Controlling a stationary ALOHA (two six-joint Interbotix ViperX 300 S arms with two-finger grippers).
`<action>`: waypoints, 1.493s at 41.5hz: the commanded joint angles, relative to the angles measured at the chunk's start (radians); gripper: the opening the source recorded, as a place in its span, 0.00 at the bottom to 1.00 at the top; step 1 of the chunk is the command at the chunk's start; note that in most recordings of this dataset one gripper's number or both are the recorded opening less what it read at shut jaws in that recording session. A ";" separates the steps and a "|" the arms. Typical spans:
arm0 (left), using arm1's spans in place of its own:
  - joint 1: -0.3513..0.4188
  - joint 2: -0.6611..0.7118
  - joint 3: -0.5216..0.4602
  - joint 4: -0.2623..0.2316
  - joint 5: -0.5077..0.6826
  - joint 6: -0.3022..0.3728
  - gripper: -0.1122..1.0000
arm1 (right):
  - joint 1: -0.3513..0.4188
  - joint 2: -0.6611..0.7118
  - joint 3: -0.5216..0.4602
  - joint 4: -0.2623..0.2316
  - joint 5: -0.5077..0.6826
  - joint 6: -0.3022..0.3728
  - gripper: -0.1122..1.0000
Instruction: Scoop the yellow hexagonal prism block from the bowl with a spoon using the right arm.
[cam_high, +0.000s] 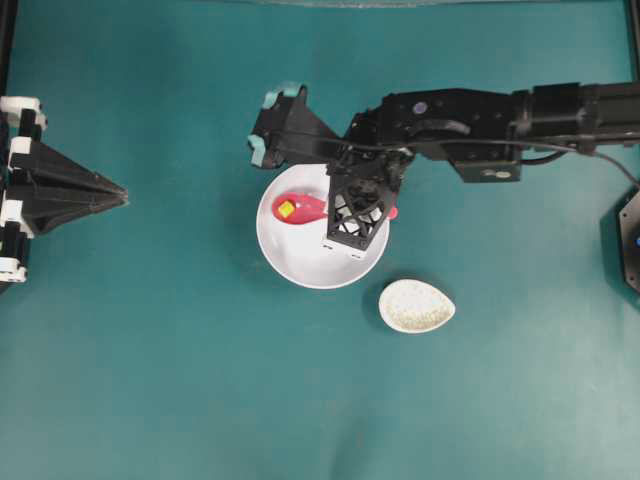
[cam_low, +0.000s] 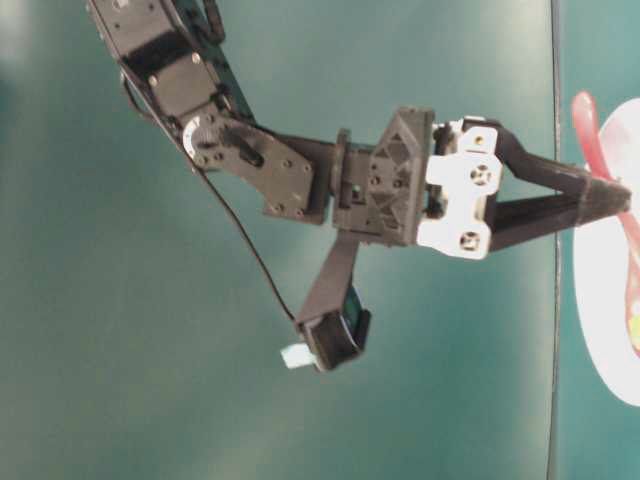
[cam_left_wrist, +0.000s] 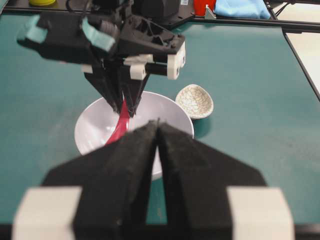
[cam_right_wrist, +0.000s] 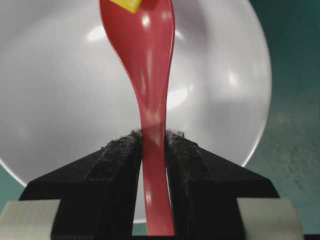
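With our right gripper (cam_right_wrist: 154, 145) pinching the spoon (cam_right_wrist: 150, 100) by its handle and the block (cam_high: 286, 209) already sitting in the scoop above the bowl (cam_high: 300, 265), we should lift slowly and keep the scoop level.

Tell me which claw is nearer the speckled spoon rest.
Right. The right claw hangs over the white bowl beside the spoon rest, shut on the red spoon. The left claw sits far off at the table's left edge.

Right gripper (cam_left_wrist: 128, 107) grips spoon (cam_left_wrist: 120, 127) over bowl (cam_left_wrist: 95, 127).
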 joint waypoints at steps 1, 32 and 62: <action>0.002 0.006 -0.026 0.003 -0.005 0.000 0.17 | 0.003 -0.063 0.006 0.003 -0.028 0.011 0.30; 0.002 0.005 -0.028 0.002 -0.006 -0.002 0.17 | 0.006 -0.209 0.094 0.032 -0.091 0.055 0.16; 0.002 0.006 -0.028 0.002 -0.012 -0.002 0.17 | 0.008 -0.367 0.097 -0.002 -0.046 0.040 0.17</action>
